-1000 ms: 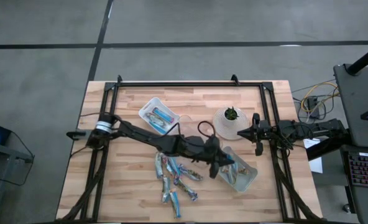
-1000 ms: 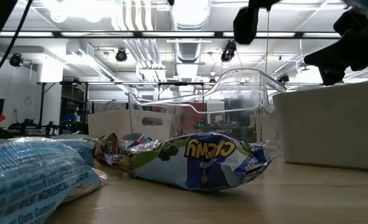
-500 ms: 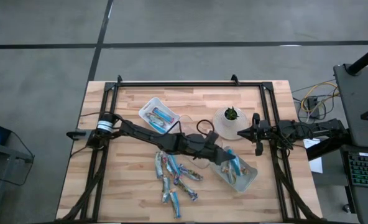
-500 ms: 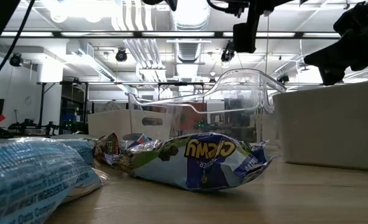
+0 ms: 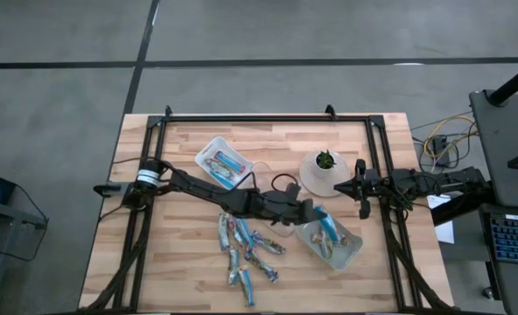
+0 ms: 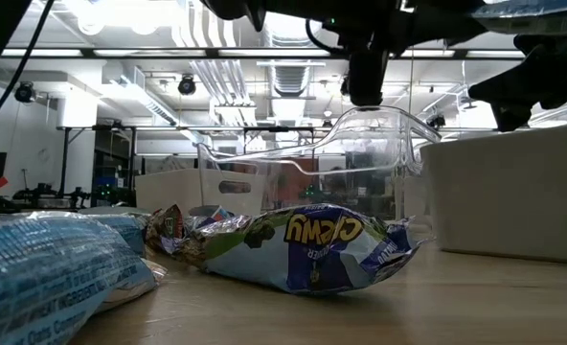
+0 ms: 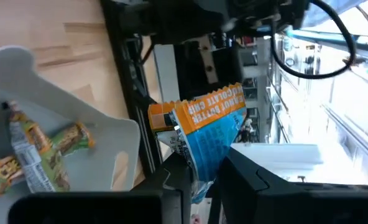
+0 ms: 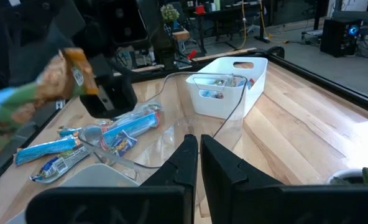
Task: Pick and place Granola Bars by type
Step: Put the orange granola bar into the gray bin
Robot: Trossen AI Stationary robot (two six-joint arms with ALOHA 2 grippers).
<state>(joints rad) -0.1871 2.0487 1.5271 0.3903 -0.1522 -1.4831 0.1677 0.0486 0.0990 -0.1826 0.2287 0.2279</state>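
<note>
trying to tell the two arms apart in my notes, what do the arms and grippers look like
Both arms are dark, near-black jointed links. The left arm wears a white band with a silver ring near its base, and a thin black cable loops above its wrist. Its left gripper has two blocky black fingers. The right arm is plain black; the right gripper has similar flat dark fingers.

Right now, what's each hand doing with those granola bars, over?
Left hand shut on blue granola bar, above the right-side grey-white tray. Right hand shut, idle by the potted plant. Nothing in the way.
</note>
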